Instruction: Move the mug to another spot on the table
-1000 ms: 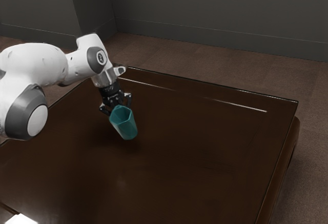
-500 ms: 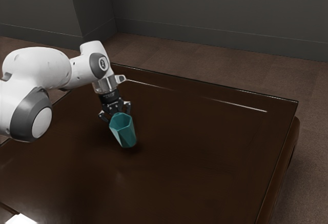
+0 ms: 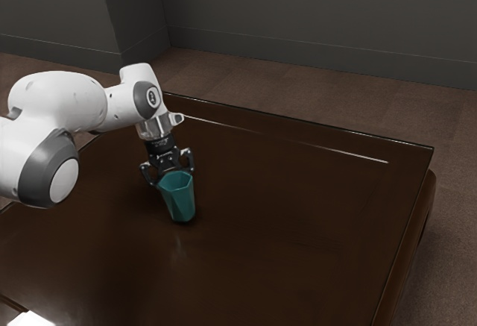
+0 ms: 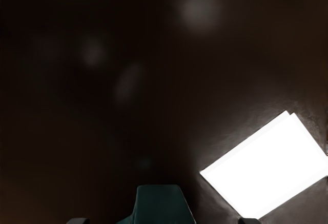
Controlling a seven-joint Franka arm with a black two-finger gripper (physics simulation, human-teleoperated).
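Dk grey walls [image 3: 298, 5], brown floor [image 3: 335, 91], glossy dk wood table [image 3: 313, 214], bright rect. glare [image 4: 266, 167] on top.

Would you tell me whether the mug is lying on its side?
No, the mug is roughly upright, its opening facing up toward the tool.

The arm [image 3: 67, 106] is built of glossy white, rounded shells that swell like thick bulbs at each joint. Flat grey discs ringed in darker grey cap the joints, a large one [image 3: 48, 179] and a smaller one [image 3: 147, 96] that bears a small dark mark. A short silver collar [image 3: 160, 124] joins the last white shell to the black, boxy gripper [image 3: 168, 171].
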